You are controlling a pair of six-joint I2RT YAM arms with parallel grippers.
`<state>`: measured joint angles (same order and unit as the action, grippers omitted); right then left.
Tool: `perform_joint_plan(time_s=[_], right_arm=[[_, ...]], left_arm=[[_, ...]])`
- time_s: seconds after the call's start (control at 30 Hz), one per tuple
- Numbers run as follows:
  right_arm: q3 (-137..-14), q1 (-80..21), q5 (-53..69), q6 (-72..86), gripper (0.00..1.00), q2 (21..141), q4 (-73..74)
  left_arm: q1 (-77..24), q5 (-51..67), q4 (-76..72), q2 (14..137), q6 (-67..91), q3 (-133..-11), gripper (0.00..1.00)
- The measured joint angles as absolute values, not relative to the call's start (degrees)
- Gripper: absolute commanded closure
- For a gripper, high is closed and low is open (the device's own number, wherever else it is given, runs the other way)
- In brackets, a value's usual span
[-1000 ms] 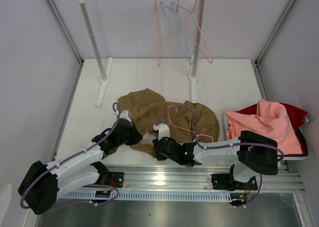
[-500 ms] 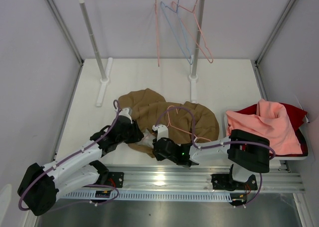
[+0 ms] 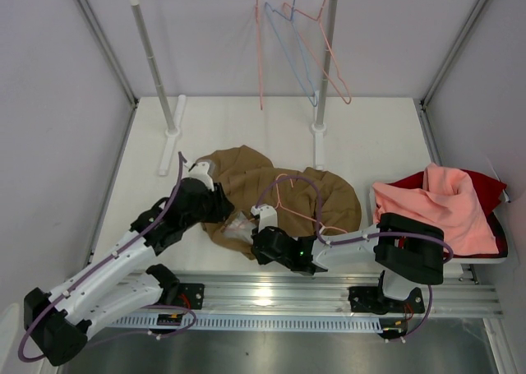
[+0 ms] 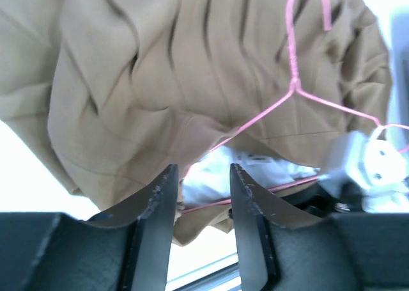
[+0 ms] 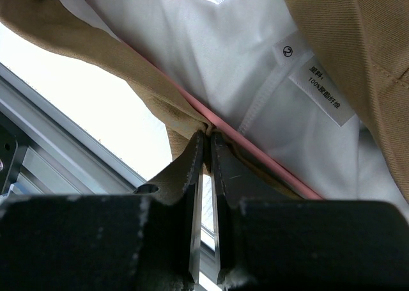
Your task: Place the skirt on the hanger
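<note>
Skirt (image 3: pixel 246 177) fabric lies bunched in a tan-brown heap on the white table (image 3: pixel 378 136), just in front of both arms, with its pale lining (image 5: pixel 236 54) turned up at the near edge. A small white tag (image 5: pixel 319 89) sewn into that lining carries printed writing: "100%" can be read, followed by characters too small to make out, and above it sits a tiny circled mark. The pink wire hanger (image 3: pixel 297 211) rests on top of the skirt, hook pointing away from the arms, and its bottom wire runs along the opened hem. The right gripper (image 5: pixel 206 141) has its fingers (image 5: pixel 195 160) pressed almost together, a thin slit between them, pinching a fold of the tan hem at their tips; the hanger's wire passes just beside that pinch, touching the cloth. The left gripper (image 4: pixel 201 176) hovers over the skirt's near left part with its jaws apart and nothing between them; lining and a stretch of pink wire show through the gap.
</note>
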<state>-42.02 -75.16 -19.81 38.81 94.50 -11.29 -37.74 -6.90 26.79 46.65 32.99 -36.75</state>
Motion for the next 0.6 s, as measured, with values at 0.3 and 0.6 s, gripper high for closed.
perform_joint_plan(time_s=[0.3, 0.6], right_arm=[[-42.02, -75.09, -19.7, 38.81, 0.93, 94.5, -11.29], [-42.02, -74.98, -19.55, 38.87, 0.94, 94.5, -11.27]], left_arm=[[-43.51, -2.96, 28.32, 51.86, 31.81, -39.22, 0.7], [-46.11, -3.44, 26.35, 58.76, 33.61, -38.15, 0.56]])
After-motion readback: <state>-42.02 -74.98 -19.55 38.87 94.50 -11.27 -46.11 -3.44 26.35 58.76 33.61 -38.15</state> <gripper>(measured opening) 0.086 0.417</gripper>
